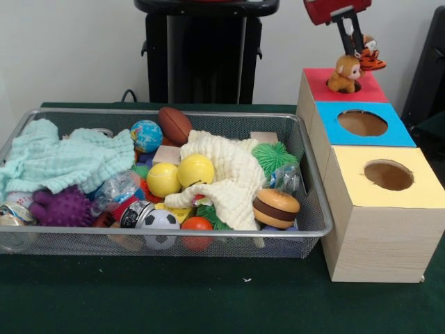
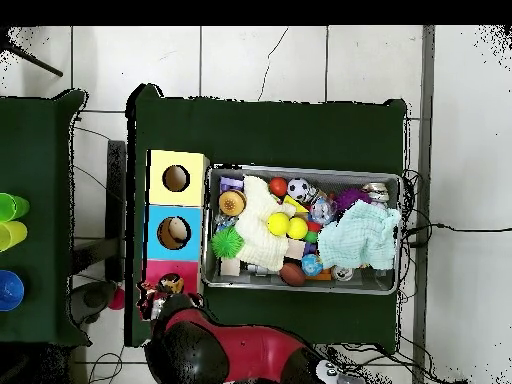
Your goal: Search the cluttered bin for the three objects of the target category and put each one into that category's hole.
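Green table, bin on the left looks plush-free. Monkey is perched in the red hole. Gripper far right pinches the tiger; dropping it could jam both.

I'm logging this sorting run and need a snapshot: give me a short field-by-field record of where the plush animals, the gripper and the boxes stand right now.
gripper: black gripper above the red-faced box, jaws shut on the striped plush
orange black-striped plush tiger: held in the air behind the red-faced round hole
tan-brown plush monkey: sitting in the red-faced hole, not dropped through
third plush: cannot tell
blue-faced round hole: open
yellow-faced round hole: open
silver wire-mesh basket: still full of clutter, including a brown toy burger and a purple spiky ball
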